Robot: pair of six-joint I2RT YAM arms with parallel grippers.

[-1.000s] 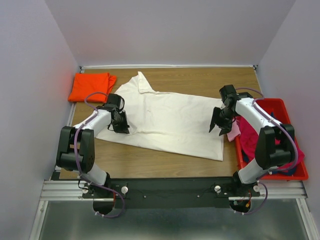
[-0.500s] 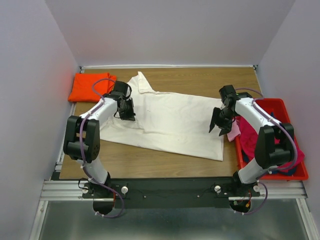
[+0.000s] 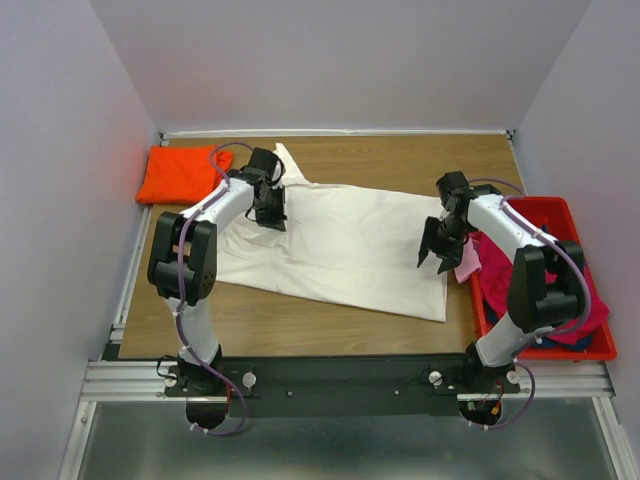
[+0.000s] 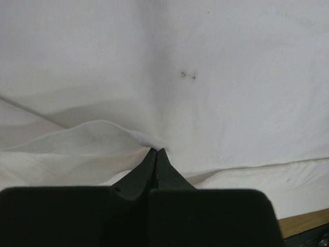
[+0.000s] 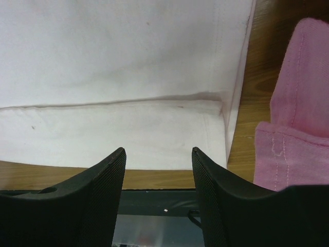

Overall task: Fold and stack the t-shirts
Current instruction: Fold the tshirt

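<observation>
cream-white shirt (image 3: 340, 240) partly hidden under left arm (image 3: 222, 203), pale pink shirt (image 5: 295, 103) cut by right edge

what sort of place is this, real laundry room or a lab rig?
Most likely a lab test cell: plain pale walls box in a wooden table, two arms are bolted to a metal rail at its near edge, and a cream shirt lies spread beside a red bin.

You will find three items on the wooden table (image 3: 330, 330). The cream-white t-shirt (image 3: 350, 250) lies spread across the middle, rumpled toward the left edge. The folded orange t-shirt (image 3: 180, 172) sits in the far left corner. The red bin (image 3: 560, 350) stands along the right edge.
</observation>
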